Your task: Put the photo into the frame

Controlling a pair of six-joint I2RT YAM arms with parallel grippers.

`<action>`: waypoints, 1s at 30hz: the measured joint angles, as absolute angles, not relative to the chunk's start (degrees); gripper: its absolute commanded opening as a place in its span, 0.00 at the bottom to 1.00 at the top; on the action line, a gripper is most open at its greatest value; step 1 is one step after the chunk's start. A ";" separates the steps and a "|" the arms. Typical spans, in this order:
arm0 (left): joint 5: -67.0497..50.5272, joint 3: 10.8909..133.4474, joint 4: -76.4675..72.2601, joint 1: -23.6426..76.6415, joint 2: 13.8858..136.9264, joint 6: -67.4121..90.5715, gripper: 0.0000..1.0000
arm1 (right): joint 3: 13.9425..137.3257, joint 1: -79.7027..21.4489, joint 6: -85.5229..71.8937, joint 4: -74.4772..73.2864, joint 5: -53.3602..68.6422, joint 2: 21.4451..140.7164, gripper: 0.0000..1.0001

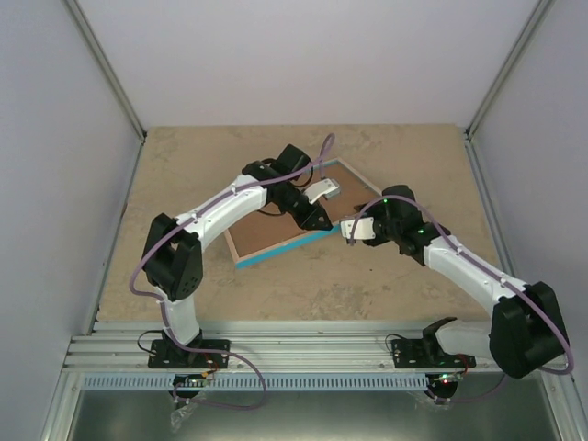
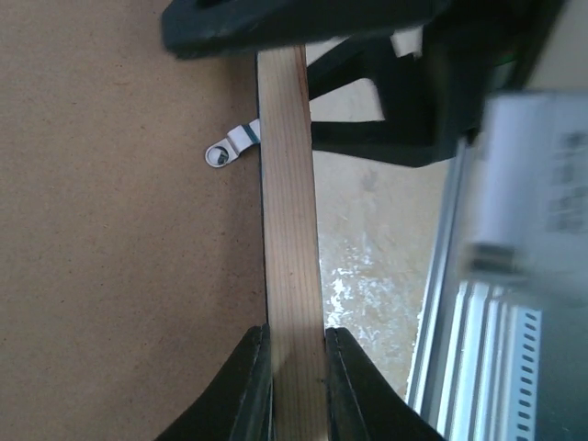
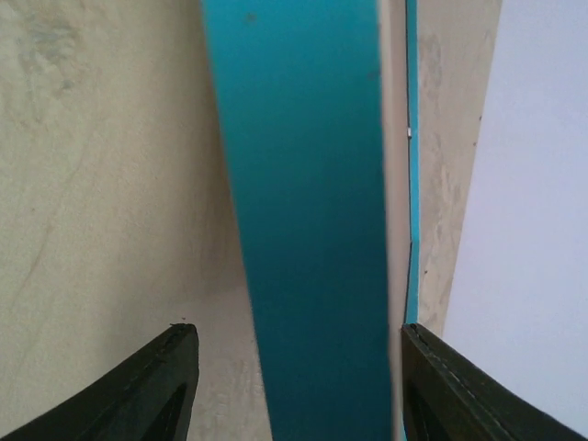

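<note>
The frame [image 1: 276,252] is held back-up above the table's middle, its brown backing board [image 1: 266,231] on top and its turquoise front showing along the near edge. My left gripper [image 1: 319,221] is shut on the frame's light wood edge [image 2: 292,230], one finger on each side [image 2: 296,367]. My right gripper [image 1: 351,230] is open at the frame's right corner, and the turquoise bar [image 3: 303,202] runs between its spread fingers [image 3: 299,335] without touching them. The photo is hidden or out of view.
A small white turn clip [image 2: 226,151] sits on the backing board [image 2: 110,257] beside the wood edge. The beige table [image 1: 184,184] is walled on three sides. An aluminium rail [image 1: 303,335] runs along the near edge by the arm bases.
</note>
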State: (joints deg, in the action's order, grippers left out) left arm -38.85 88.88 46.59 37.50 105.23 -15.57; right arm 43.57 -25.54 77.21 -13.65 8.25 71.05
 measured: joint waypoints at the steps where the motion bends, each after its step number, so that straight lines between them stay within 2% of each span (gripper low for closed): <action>1: -39.42 89.32 47.09 37.47 105.23 -15.59 0.00 | 43.44 -26.06 77.28 -12.78 6.94 71.83 0.51; 5: -40.93 89.93 48.07 37.50 105.23 -15.62 0.00 | 43.79 -27.03 76.34 -9.65 3.22 74.61 0.30; 8: -41.41 89.97 47.92 37.26 105.10 -15.55 0.00 | 45.04 -27.16 76.47 -9.19 1.34 75.64 0.09; 9: -41.91 90.26 47.68 36.75 104.75 -15.40 0.08 | 45.17 -27.42 79.61 -8.73 0.93 75.55 0.01; 11: -42.59 90.76 47.42 35.44 103.81 -15.42 0.36 | 46.78 -27.79 78.54 -8.95 0.19 75.26 0.01; 14: -43.70 92.49 47.68 34.06 103.46 -14.96 0.64 | 50.09 -27.79 76.64 -13.26 0.43 75.26 0.01; 17: -44.36 96.07 48.05 31.88 103.42 -14.02 0.87 | 53.54 -27.66 75.07 -18.41 0.78 75.33 0.01; 19: -44.49 99.48 47.27 28.38 102.94 -11.66 0.98 | 56.88 -27.49 72.88 -22.74 1.52 75.61 0.01; 24: -39.59 105.01 41.71 17.45 98.39 -5.54 0.99 | 64.97 -26.79 67.42 -31.00 4.32 78.00 0.00; 30: -24.23 106.21 33.80 8.99 88.90 2.66 0.99 | 76.84 -23.73 60.20 -40.51 10.90 83.02 0.01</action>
State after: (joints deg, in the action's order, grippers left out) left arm -24.23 106.21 33.80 8.99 88.90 2.66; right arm 76.84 -23.73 60.20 -40.51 10.90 83.02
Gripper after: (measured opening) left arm 0.994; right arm 0.212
